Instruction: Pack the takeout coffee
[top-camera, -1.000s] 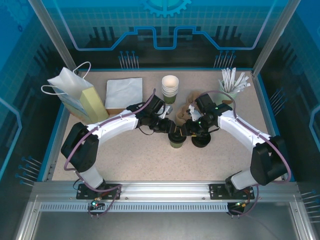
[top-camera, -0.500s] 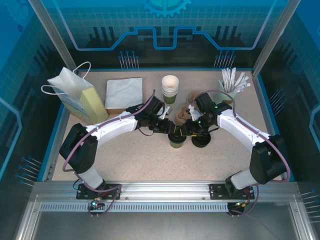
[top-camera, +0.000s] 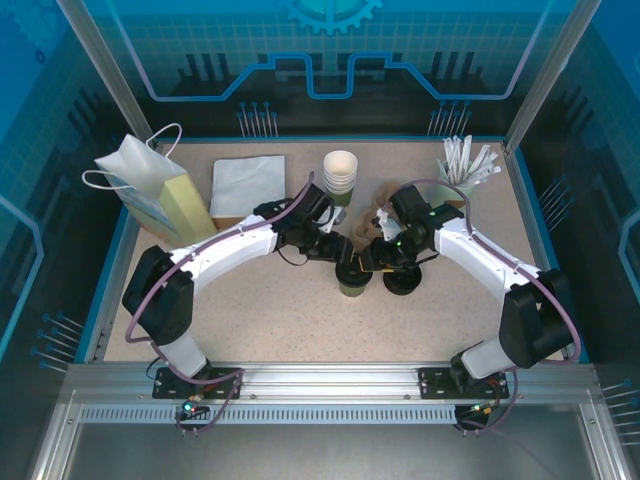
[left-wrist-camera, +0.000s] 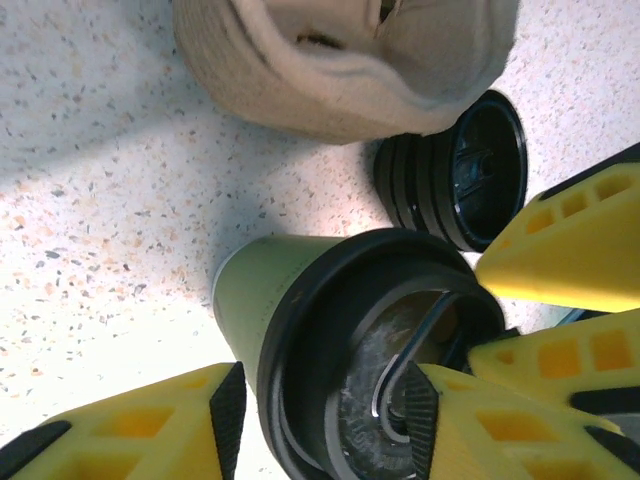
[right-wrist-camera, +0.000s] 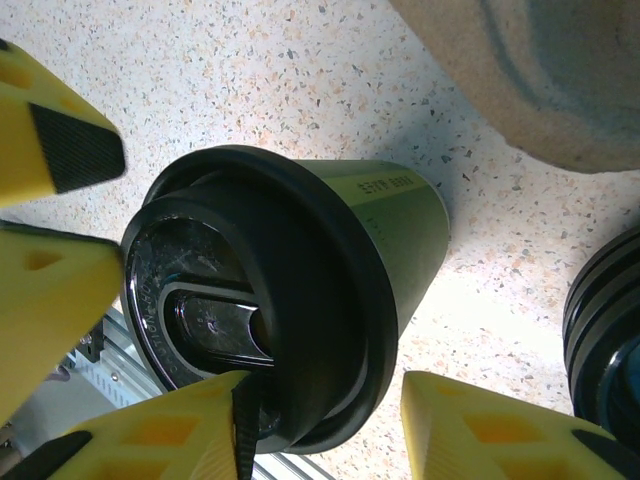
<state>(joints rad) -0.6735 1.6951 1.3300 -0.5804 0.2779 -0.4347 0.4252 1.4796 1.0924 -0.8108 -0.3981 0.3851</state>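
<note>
The takeout coffee (top-camera: 352, 280) stands mid-table, a green-walled paper cup (left-wrist-camera: 262, 290) with a round black lid (right-wrist-camera: 270, 320). Both grippers meet over it. My left gripper (top-camera: 341, 263) is open, straddling the lid's rim (left-wrist-camera: 322, 400): one pad sits just outside the rim and the other lies over the lid's top. My right gripper (top-camera: 369, 262) is open too (right-wrist-camera: 322, 395). Its one pad touches the lid's top, and its other finger (right-wrist-camera: 480, 430) stands clear of the cup's wall. The right gripper's fingers (left-wrist-camera: 570, 240) crowd in beside the left one's.
A stack of black lids (top-camera: 402, 281) sits right of the cup, and the brown pulp tray (left-wrist-camera: 340, 70) lies just behind. Farther back are stacked cups (top-camera: 340, 176), a cup of straws (top-camera: 462, 170), white napkins (top-camera: 247, 185) and a paper bag (top-camera: 150, 190).
The left arm's wrist has shifted slightly toward the back. The cup and the right arm have stayed in place.
</note>
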